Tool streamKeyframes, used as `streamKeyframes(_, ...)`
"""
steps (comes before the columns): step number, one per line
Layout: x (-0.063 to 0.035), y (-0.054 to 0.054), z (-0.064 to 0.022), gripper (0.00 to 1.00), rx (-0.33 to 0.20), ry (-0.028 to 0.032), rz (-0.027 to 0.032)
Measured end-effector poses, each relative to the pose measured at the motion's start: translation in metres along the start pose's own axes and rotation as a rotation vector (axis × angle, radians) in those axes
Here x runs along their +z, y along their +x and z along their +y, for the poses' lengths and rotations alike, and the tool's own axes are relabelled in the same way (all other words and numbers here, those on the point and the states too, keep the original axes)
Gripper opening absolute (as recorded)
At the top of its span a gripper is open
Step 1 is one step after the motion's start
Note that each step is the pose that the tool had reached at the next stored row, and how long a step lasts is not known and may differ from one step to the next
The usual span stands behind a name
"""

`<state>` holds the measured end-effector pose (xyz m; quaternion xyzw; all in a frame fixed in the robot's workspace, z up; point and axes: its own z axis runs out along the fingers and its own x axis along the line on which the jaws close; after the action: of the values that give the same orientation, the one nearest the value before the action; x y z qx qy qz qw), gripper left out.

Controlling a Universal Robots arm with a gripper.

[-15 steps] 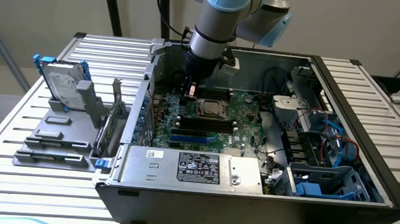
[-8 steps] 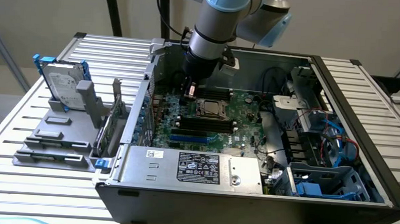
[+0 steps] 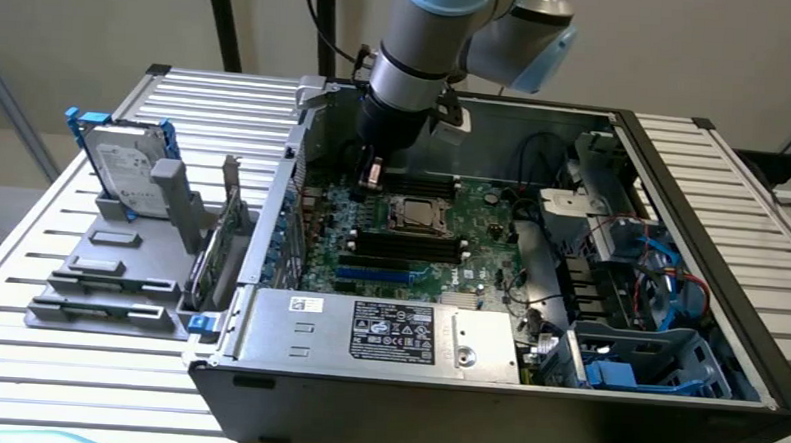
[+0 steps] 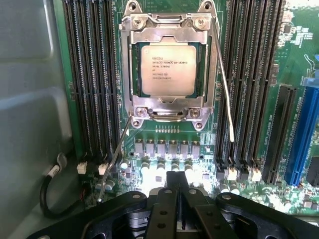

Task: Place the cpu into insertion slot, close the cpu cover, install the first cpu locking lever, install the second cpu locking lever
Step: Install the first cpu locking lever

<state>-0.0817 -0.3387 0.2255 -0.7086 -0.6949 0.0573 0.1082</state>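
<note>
The cpu, a pale silver square with printed text, lies in the insertion slot on the green motherboard. The silvery cpu cover is down around it, and the chip shows through the cover's window. Two thin wire locking levers stand free of the socket: one runs along one side, the other angles away from a corner. My gripper is shut with nothing in it. It hovers over the board just beside the socket, on the exterior view's left.
Long black memory slots flank the socket on both sides. A grey labelled power-supply box sits at the case's front. Cables and blue drive bays fill the exterior view's right. A hard drive stands outside on the left.
</note>
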Motion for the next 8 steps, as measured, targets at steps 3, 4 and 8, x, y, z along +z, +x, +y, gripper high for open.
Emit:
streamKeyframes(3, -0.0111, 0.0, -0.003, 0.11, 0.006, -0.0004, 0.0041)
streamKeyframes(4, -0.0146, -0.001, -0.0039, 0.11, 0.008, -0.0005, 0.0061)
streamKeyframes(8, -0.0224, -0.001, -0.0061, 0.11, 0.033, -0.0023, 0.0194)
